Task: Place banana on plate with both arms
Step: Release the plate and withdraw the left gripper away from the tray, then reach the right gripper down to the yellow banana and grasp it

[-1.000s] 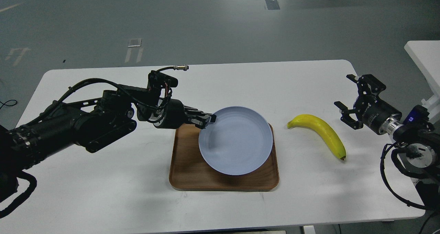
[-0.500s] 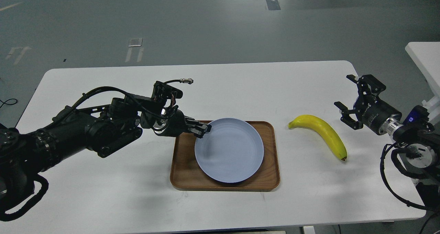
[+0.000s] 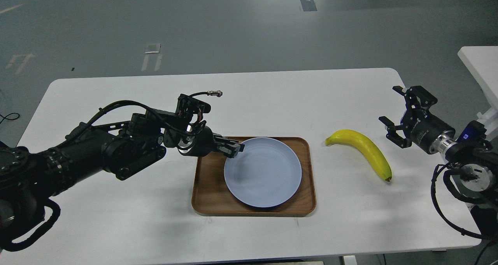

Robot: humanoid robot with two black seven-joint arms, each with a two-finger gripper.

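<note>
The pale blue-grey plate (image 3: 263, 172) lies flat in the brown wooden tray (image 3: 210, 195) at the table's middle. My left gripper (image 3: 235, 148) is at the plate's upper-left rim, its fingers close together around the rim edge; the plate looks gripped there. The yellow banana (image 3: 365, 150) lies on the white table to the right of the tray, dark tip toward the front. My right gripper (image 3: 395, 111) is open and empty, a little right of the banana and above the table.
The white table (image 3: 116, 218) has rounded corners and grey floor beyond its far edge. A second white surface (image 3: 480, 62) stands at the far right behind my right arm.
The plate was tilted up over the tray and now lies flat in it. My left gripper came down with it. The right arm and banana have not moved.
</note>
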